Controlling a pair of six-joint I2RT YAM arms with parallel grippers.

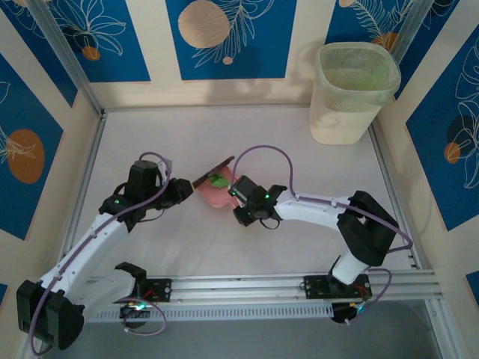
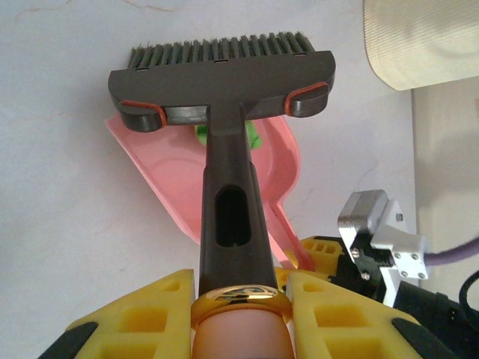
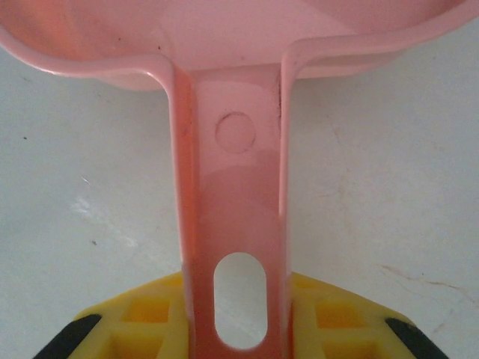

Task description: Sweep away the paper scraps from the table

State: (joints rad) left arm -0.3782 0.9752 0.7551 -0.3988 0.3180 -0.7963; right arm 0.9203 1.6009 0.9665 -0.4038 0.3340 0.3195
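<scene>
Paper scraps (image 2: pixel 253 139): the ones I can make out are green bits, tiny and crumpled. I judge them almost weightless, soft, and quick to skitter away or cling to bristles.
Where to take hold: not the paper itself, which is too small and light for my fingers to pinch cleanly. I work it through the two tools, each held by its handle.
Left gripper (image 2: pixel 239 318): pressed tight on the dark brush handle (image 2: pixel 228 217), with a yellow pad (image 2: pixel 142 314) on either side.
Brush head (image 2: pixel 221 78): straight out from that gripper, above the pan's far part, bristles pointing away from me.
Right gripper (image 3: pixel 239 325): clamped on the flat handle of the pink dustpan (image 3: pixel 232 172), at the hanging slot.
Pan bowl: out beyond that handle, low over the table (image 3: pixel 389 187). I cannot tell whether its lip touches the surface.
Scraps relative to my grippers: the green bits lie inside the pan, just on my side of the brush head and partly hidden by its handle. From above they sit between my two grippers.
Under the brush head: hidden, so I cannot tell if more bits lie there.
Waste bin (image 1: pixel 352 90): at the far right corner, well apart from the pan.
Carrying judgement: the plastic looks smooth, so the paper may slide or blow off unless the pan is kept level.
</scene>
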